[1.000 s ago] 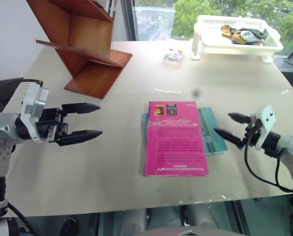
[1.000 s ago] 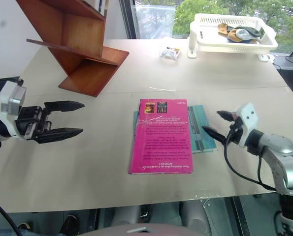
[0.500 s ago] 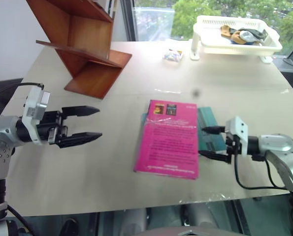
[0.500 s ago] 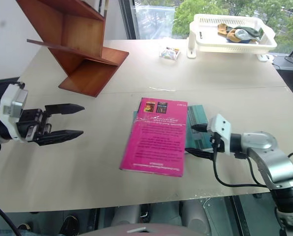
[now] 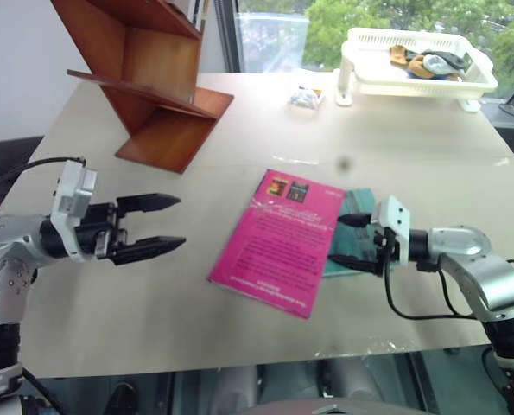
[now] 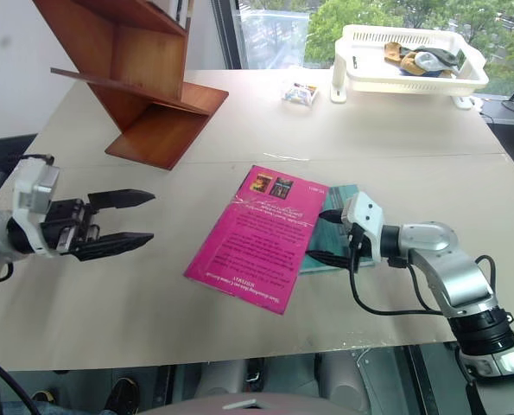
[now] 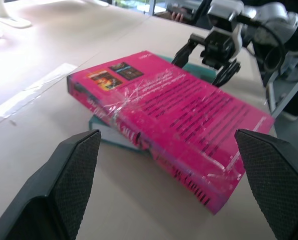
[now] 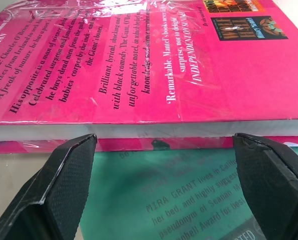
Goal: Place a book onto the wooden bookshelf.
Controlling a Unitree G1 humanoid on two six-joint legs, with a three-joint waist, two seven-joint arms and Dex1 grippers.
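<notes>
Getting swivelled: pink book (image 5: 281, 241) now lying skewed on the surface (image 5: 239, 320), half over the teal book (image 5: 350, 226), after right tool (image 5: 346, 242), jaws apart, nudging its page edge. Looking like lining it up toward left tool (image 5: 157, 226), gaping wide and waiting, with wooden bookshelf (image 5: 144, 78) well apart.

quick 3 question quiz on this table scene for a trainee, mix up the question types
1. True or false: the pink book lies partly on top of the teal book.
2. Which gripper is at the pink book's page edge? A) left gripper B) right gripper
3. Fill in: the white basket tray stands at the table's far ____ corner, opposite the wooden bookshelf.

Key
1. True
2. B; its fingers are spread at the edge, not closed on it.
3. right
</notes>
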